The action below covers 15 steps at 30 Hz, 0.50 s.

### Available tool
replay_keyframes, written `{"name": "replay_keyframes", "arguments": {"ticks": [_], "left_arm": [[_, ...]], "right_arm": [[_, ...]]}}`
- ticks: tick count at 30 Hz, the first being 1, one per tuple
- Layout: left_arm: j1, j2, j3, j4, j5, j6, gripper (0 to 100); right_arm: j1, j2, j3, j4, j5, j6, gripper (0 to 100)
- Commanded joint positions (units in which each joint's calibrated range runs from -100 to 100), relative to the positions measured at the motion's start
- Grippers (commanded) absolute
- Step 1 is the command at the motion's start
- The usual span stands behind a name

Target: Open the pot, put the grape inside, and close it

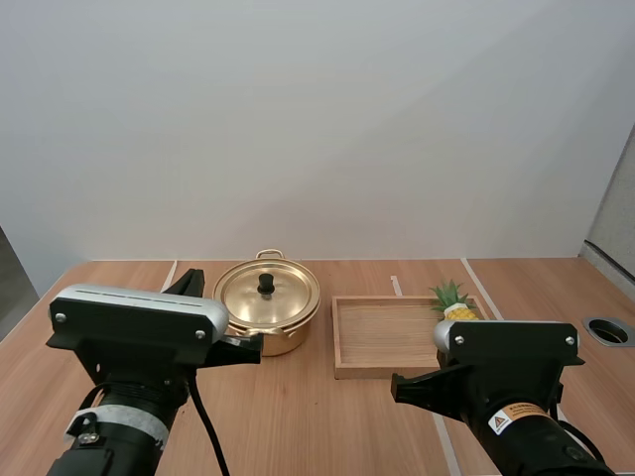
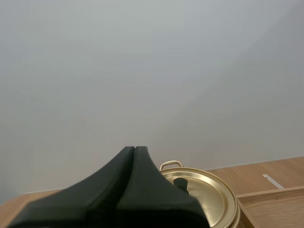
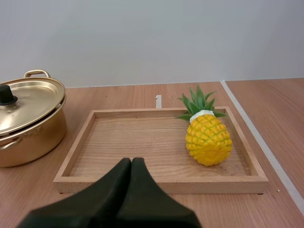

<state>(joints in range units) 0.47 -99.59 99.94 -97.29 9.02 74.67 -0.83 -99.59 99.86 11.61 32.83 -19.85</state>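
Gold pot (image 1: 284, 341), lid (image 1: 283, 298) on, just L of wooden tray (image 1: 377, 333) w/ pineapple (image 1: 455, 303).

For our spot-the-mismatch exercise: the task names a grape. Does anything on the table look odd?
Yes. The fruit in the wooden tray is a pineapple, not a grape. The pot stands upright beside the tray, lid on, nothing spilled.

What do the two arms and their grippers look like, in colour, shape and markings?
Both arms are black. The left arm wears a white band around its round body; the right arm carries a small white and orange warning label with a triangle. The left gripper and the right gripper each have two matte black fingers that taper to a narrow tip.
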Motion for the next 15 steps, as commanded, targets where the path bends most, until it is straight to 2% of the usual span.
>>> {"name": "replay_keyframes", "arguments": {"ticks": [1,3,4,6,8,11,12,15], "left_arm": [[-0.66,-0.41,0.06,10.26,-0.54,-13.61,0],[-1.02,-0.41,0.06,28.81,-1.6,-32.48,0],[-1.12,-0.41,0.06,37.61,-2.14,-39.47,0],[-1.21,-0.41,0.06,49.17,-2.11,-51.98,0],[-1.21,-0.41,0.06,58.05,-2.11,-58.11,0],[-1.21,-0.41,0.06,73.07,-1.62,-62.81,0],[-1.21,-0.41,0.06,76.14,-0.38,-63.74,0],[-1.21,-0.41,0.06,77.06,8.11,-66.98,0]], "right_arm": [[-0.23,-0.41,0.14,0.13,-1.24,-0.32,0],[-0.23,-0.41,0.14,0.13,-1.24,-0.32,0],[-0.23,-0.41,0.14,0.13,-1.24,-0.32,0],[-0.23,-0.41,0.14,0.13,-1.24,-0.32,0],[-0.23,-0.41,0.14,0.13,-1.24,-0.32,0],[-0.23,-0.41,0.14,0.13,-1.24,-0.32,0],[-0.23,-0.41,0.14,0.13,-1.24,-0.32,0],[-0.23,-0.41,0.14,0.13,-1.24,-0.32,0]]}}
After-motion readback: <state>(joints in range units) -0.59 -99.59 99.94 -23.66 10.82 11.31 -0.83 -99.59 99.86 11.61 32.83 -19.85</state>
